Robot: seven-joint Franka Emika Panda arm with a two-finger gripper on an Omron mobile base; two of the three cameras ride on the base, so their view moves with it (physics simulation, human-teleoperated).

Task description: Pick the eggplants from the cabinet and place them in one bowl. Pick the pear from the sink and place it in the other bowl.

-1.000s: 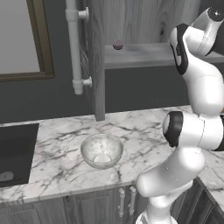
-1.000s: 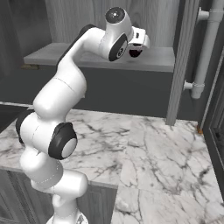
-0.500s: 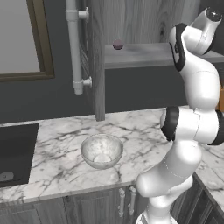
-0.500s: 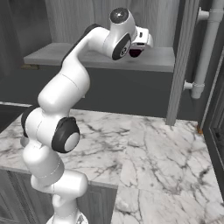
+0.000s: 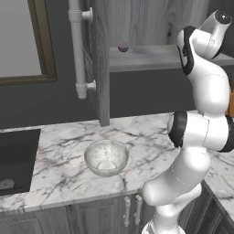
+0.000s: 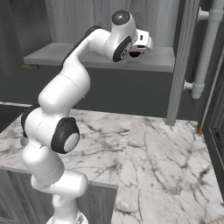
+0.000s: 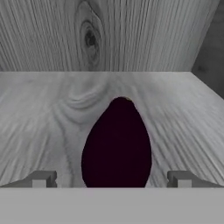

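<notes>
Eggplant [image 7: 117, 144]: dark purple-maroon, egg-shaped, lying on the grey cabinet shelf [image 7: 39, 122]. Gripper [image 7: 112, 178]: jaws fully spread either side of it, holding nothing.

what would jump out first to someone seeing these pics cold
The dark purple eggplant lying on the grey cabinet shelf, right in front of the open gripper, its fingertips standing either side of it. Next, the white arm reaching up to that shelf, and the pale speckled bowl on the marble counter below.
</notes>
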